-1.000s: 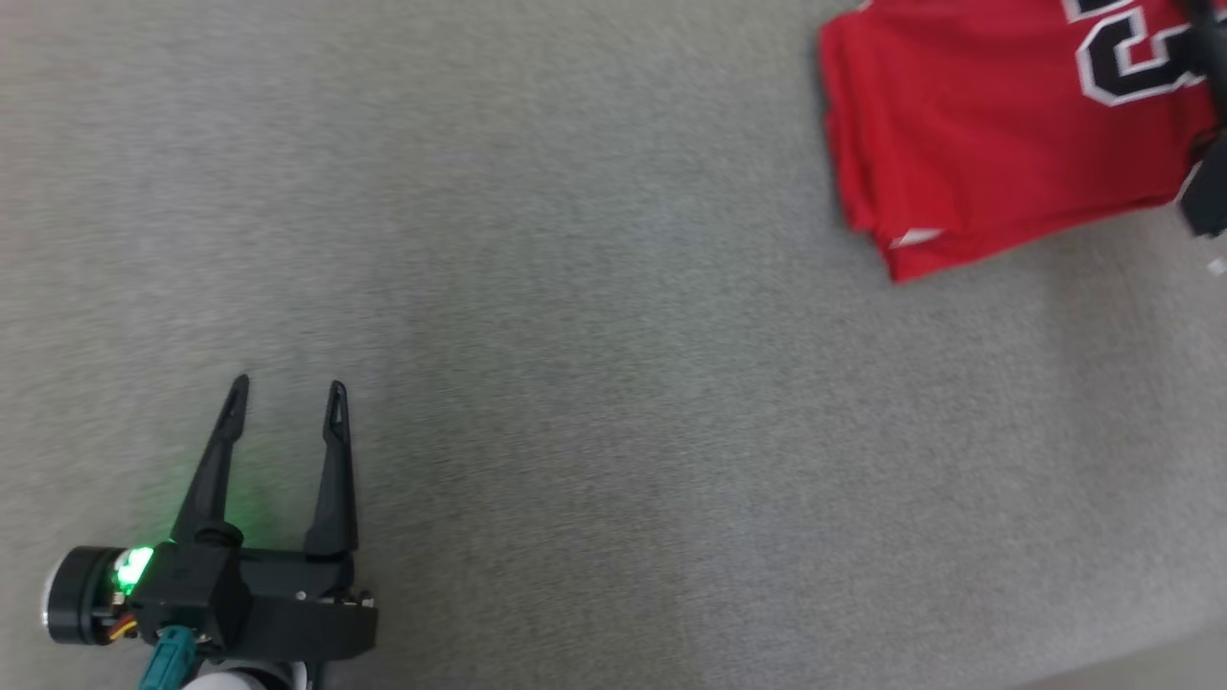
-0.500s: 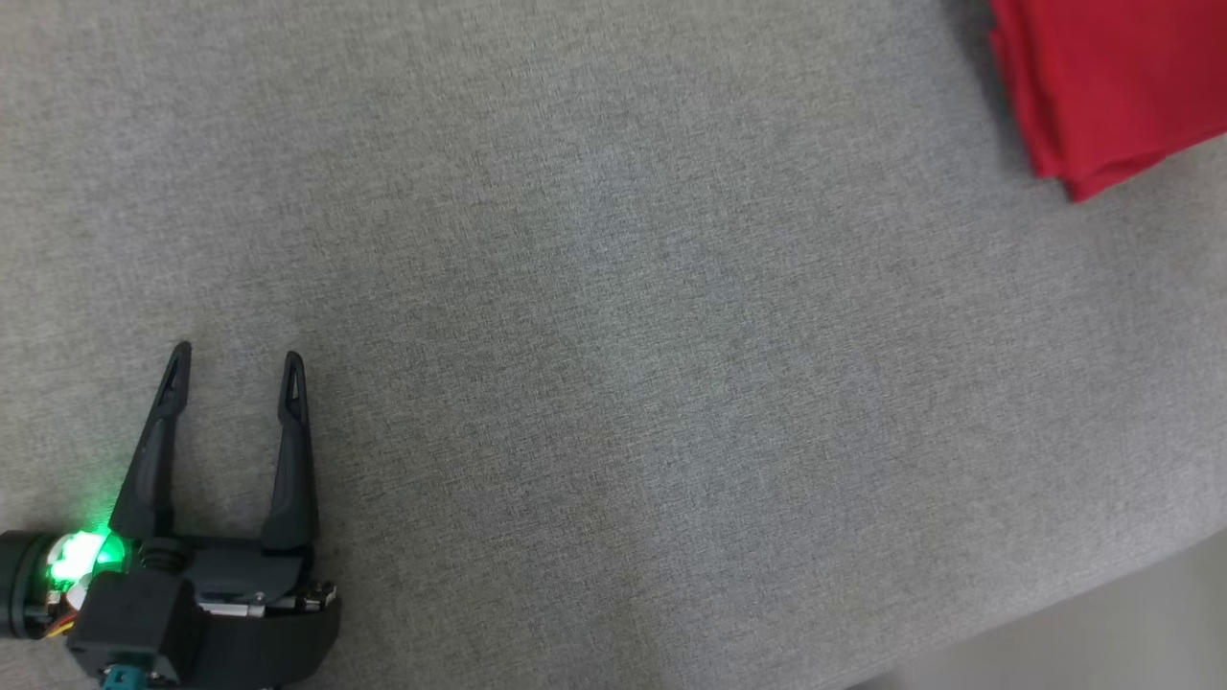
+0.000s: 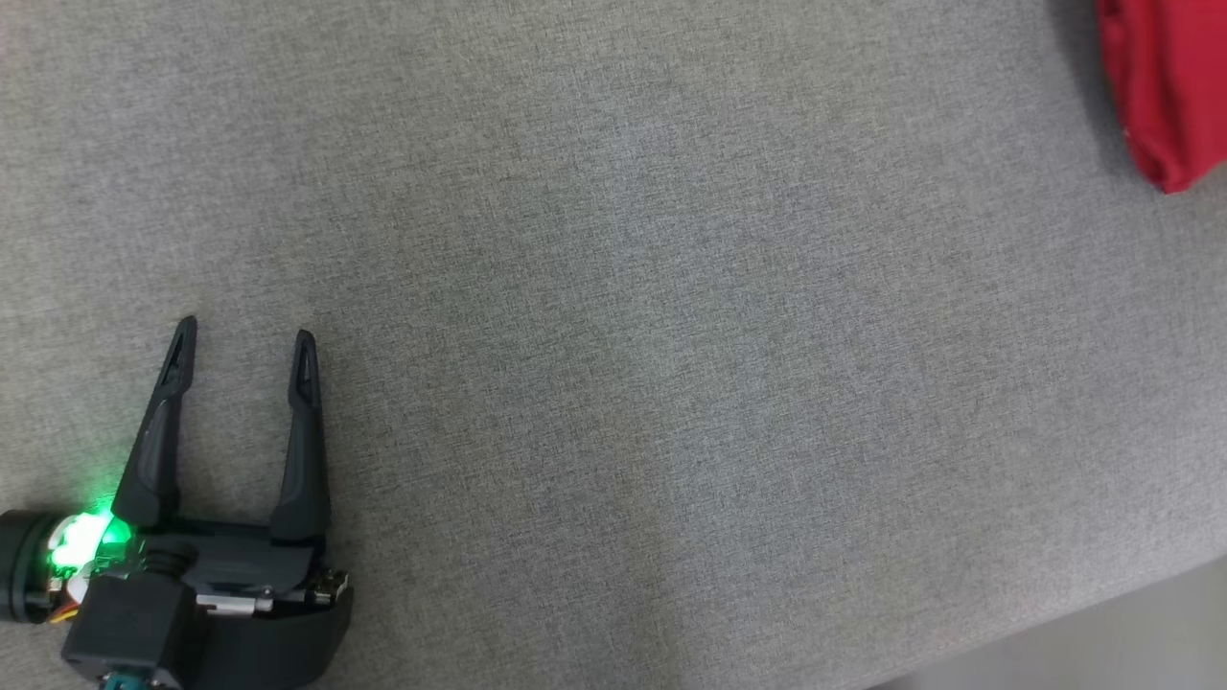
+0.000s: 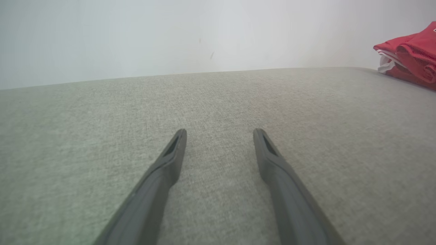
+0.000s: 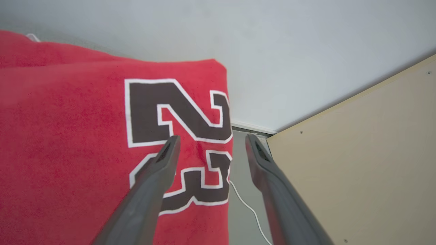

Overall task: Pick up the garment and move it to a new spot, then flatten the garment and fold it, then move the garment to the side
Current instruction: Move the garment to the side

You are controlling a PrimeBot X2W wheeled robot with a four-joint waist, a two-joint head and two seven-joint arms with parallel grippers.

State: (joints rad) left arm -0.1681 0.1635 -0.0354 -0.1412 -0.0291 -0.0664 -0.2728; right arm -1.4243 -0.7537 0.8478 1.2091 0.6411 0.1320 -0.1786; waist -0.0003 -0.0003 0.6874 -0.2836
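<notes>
My left gripper (image 3: 245, 331) stands spread with nothing between its fingers, low over the bare grey cushion (image 3: 613, 287). My right gripper (image 5: 213, 137) is parted too and grasps nothing, poised just over the garment (image 5: 85, 136), a red jersey with a dark number. The garment lies in a folded stack at the cushion's far right edge, well apart from my left gripper. I judge folding done and the move aside finished or nearly so.
</notes>
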